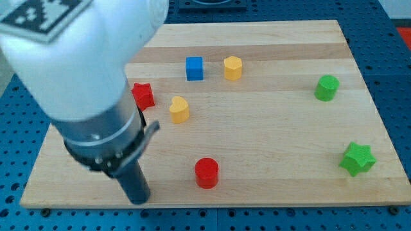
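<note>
The big white arm [70, 58] fills the upper left of the view, narrowing through a dark collar to the rod, and my tip [139, 200] sits low on the wooden board [270, 160], close to its bottom edge. There is no pincer on this arm at all, only the bare rod, so nothing is being clasped or let go. The tip touches no block that I can see; nearest to it is the red cylinder [207, 172], off at about two o'clock and clearly apart. Further up, at roughly one o'clock from the tip, stands the yellow heart [179, 110], and at twelve o'clock the red star [143, 95] sits tight against the arm's dark collar, partly tucked behind it. Beyond the heart, toward the view's top, the blue cube [194, 68] and the yellow hexagon [233, 67] stand near each other, not touching. Far off at two o'clock is the green cylinder [327, 88] and, below it at three o'clock near the board's right edge, the green star [357, 159]. No bins or trays are on the counter; every block rests straight on the board
</note>
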Controlling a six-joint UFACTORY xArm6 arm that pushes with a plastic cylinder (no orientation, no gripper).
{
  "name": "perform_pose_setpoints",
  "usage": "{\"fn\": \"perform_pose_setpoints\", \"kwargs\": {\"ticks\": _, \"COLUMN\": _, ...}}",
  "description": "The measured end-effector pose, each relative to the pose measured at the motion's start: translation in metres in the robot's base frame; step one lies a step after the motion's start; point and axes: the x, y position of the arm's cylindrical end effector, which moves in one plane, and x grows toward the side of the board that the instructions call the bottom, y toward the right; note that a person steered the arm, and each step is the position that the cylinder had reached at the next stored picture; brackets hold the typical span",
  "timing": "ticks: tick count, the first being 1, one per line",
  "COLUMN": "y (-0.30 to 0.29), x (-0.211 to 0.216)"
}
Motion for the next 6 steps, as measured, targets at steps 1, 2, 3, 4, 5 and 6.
{"fn": "perform_pose_setpoints", "kwargs": {"ticks": 1, "y": 0.007, "x": 0.001}}
{"fn": "perform_pose_setpoints", "kwargs": {"ticks": 2, "y": 0.015, "x": 0.0}}
{"fn": "perform_pose_setpoints", "kwargs": {"ticks": 3, "y": 0.023, "x": 0.001}}
{"fn": "perform_pose_setpoints", "kwargs": {"ticks": 4, "y": 0.039, "x": 0.0}}
{"fn": "perform_pose_setpoints", "kwargs": {"ticks": 5, "y": 0.059, "x": 0.0}}
{"fn": "perform_pose_setpoints", "kwargs": {"ticks": 6, "y": 0.068, "x": 0.0}}
